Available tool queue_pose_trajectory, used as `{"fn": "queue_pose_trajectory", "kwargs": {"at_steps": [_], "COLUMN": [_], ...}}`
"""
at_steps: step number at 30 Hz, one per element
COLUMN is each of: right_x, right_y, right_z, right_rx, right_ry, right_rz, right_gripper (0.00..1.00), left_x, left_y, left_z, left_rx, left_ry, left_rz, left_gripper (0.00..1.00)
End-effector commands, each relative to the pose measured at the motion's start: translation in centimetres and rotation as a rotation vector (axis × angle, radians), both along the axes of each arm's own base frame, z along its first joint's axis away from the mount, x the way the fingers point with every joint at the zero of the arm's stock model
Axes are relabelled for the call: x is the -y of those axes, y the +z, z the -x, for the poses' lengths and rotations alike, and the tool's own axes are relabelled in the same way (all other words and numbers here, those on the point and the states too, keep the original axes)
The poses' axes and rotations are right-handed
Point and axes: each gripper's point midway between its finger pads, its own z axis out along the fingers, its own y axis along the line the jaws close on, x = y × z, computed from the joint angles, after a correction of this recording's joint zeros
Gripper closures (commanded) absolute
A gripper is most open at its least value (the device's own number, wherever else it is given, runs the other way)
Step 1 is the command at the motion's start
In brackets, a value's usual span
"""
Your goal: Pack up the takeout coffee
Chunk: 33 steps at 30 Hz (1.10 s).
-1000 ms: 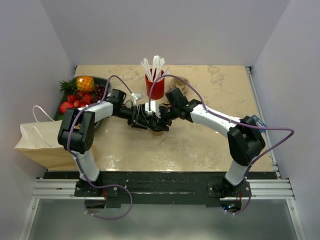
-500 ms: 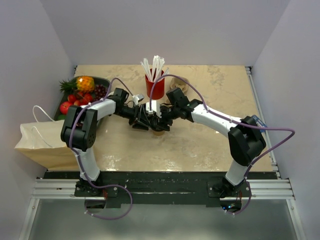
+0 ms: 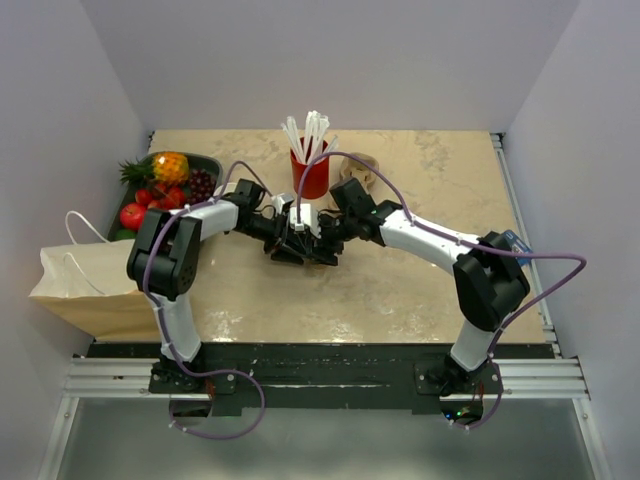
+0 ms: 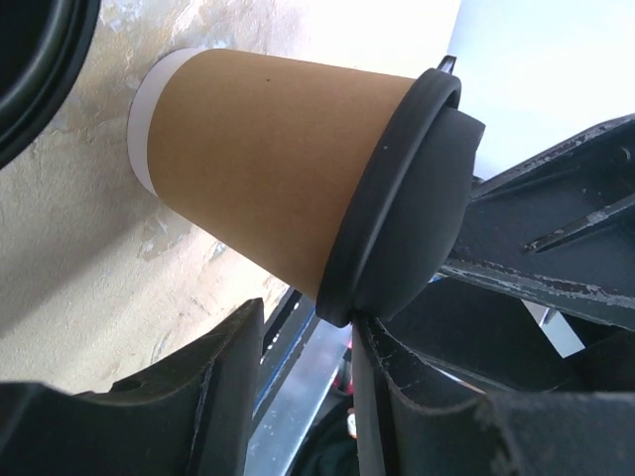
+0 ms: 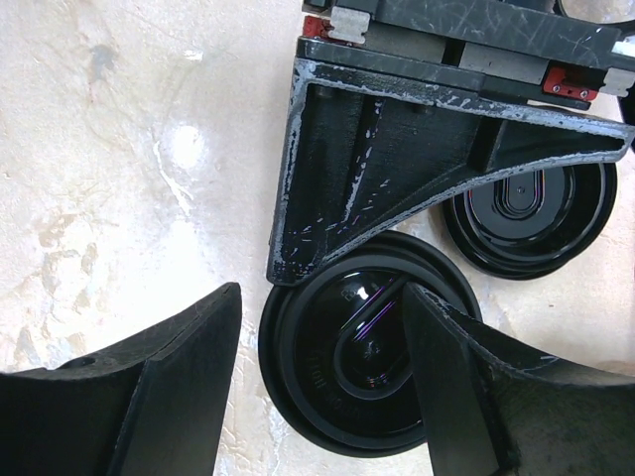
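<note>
Takeout coffee point(image 4: 268, 169) at 6 o'clock of straw cup point(image 3: 313, 178), smooth brown paper side in left wrist view, shiny round lid point(image 5: 359, 362) in right, left gripper point(image 4: 308, 319) apart beside, right gripper point(image 5: 322, 307) apart around it

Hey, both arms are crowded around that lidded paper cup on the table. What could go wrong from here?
The left gripper and right gripper crowd the same takeout coffee, so they could collide. The left finger sits right at the black lid rim; a sideways push might tip the cup or loosen the lid. The red straw cup stands close behind and might get knocked.
</note>
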Motion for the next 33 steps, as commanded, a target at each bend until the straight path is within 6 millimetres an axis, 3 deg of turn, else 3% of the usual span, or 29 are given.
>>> {"fn": "queue_pose_trajectory", "kwargs": {"at_steps": [1, 6, 12, 23, 30, 33], "right_x": [4.5, 3.9, 3.8, 4.2, 4.7, 4.9], "right_y": [-6.2, -3.6, 1.6, 3.3, 9.2, 10.8], "right_z": [2.4, 0.7, -1.3, -0.5, -1.4, -1.7], "right_rx": [-0.177, -0.174, -0.177, -0.271, -0.317, -0.316], "right_ry": [-0.094, -0.137, -0.161, -0.123, -0.153, -0.164], "right_rz": [0.227, 0.152, 0.010, -0.062, -0.221, -0.260], "right_gripper": [0.31, 0.26, 0.21, 0.18, 0.20, 0.20], "left_x": [-7.7, -4.1, -1.6, -0.5, 0.9, 1.0], "left_y": [-13.4, -9.3, -4.5, -2.0, 1.1, 1.9], "left_z": [1.9, -0.3, -1.2, -1.0, -0.6, -0.5], "left_rx": [0.147, 0.304, 0.448, 0.551, 0.603, 0.645], "left_ry": [-0.099, -0.140, -0.227, -0.235, -0.264, -0.281], "left_rz": [-0.649, -0.423, -0.219, -0.105, 0.040, 0.069], "left_gripper": [0.74, 0.56, 0.51, 0.51, 0.51, 0.51]}}
